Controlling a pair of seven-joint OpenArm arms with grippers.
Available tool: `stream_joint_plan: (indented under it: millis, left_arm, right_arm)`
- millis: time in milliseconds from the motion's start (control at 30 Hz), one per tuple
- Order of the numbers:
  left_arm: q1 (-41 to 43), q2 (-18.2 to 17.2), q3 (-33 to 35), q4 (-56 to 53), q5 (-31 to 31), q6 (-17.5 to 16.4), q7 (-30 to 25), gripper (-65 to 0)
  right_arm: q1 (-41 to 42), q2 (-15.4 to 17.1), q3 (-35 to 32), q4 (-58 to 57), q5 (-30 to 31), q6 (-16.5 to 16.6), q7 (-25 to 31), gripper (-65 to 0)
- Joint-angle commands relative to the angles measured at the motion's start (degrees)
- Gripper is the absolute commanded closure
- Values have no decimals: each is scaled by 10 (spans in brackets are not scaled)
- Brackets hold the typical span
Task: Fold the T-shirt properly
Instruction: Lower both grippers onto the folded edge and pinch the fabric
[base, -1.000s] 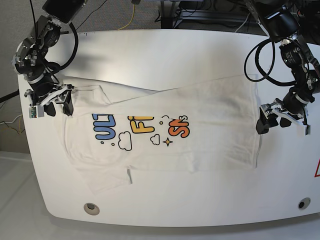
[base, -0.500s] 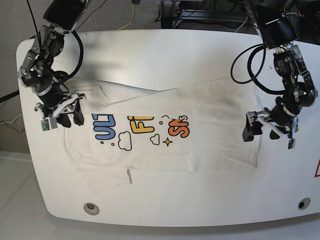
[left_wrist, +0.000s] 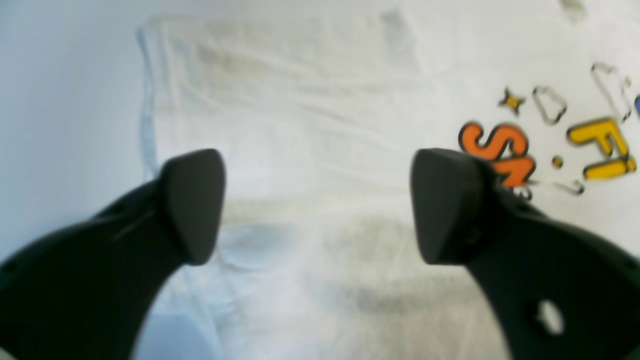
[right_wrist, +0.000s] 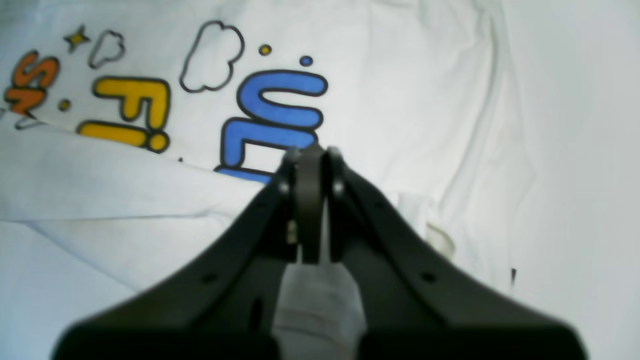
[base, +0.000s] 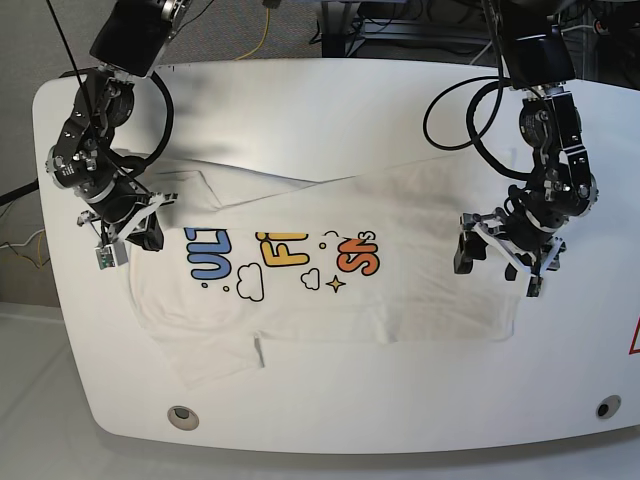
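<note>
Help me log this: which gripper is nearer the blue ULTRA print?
Right. The right gripper sits just beside the blue ULTRA print; the left gripper hovers over the shirt's far end.

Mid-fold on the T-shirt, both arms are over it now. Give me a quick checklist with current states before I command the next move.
1. Left hand open: ok, fingers spread wide with only cloth showing between them.
2. Left hand over the T-shirt: ok, in the base view it hangs above the plain end, inside the hem edge.
3. Right hand shut: ok, fingertips pressed together in the wrist view.
4. Right hand gripping cloth: cannot tell, no fabric is clearly seen between the tips.
5. Shirt flat: not ok, a folded-over layer covers the upper half of the print and one sleeve sticks out at the near edge.
6. Shirt fully on the table: ok.
</note>
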Motion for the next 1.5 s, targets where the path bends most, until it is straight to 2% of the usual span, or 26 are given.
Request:
stream_joint_plan:
  millis: [0,67,167,300,400,567,767,900,1167,1467]
  left_arm:
    - [-13,-8,-2,9,-4,-1,-17,-387]
    - [-7,-10,-3,10,-5,-1,-17,-324]
    - [1,-11,-5,13,-6,-1,-17,-274]
    - [2,-26,-35,29,-7,-1,-10,-272]
    - [2,-30,-63,48,-7,-2,17,-278]
    - [2,-31,-117,67,-7,-14,59,-361]
    - [17,-40,-167,60,-5,-85,63,-488]
    - [19,-41,-175,34,-4,-110,63,-537]
    - [19,-43,-176,-44,-5,-117,56,-560]
    - [20,-43,-174,-96,-4,-128,2,-560]
  right_arm:
    - [10,6,3,11,8,6,17,-8]
    - [9,8,4,12,8,6,17,-21]
    - [8,12,5,13,8,6,17,-29]
    - [3,12,15,30,4,6,14,-54]
    - [-6,12,33,43,4,4,14,-94]
    - [-13,13,51,51,4,6,14,-169]
    - [-26,13,56,51,5,6,14,-241]
    - [-30,13,57,51,5,6,14,-258]
    - [-43,13,57,52,7,6,14,-258]
    - [-56,13,57,79,5,6,14,-258]
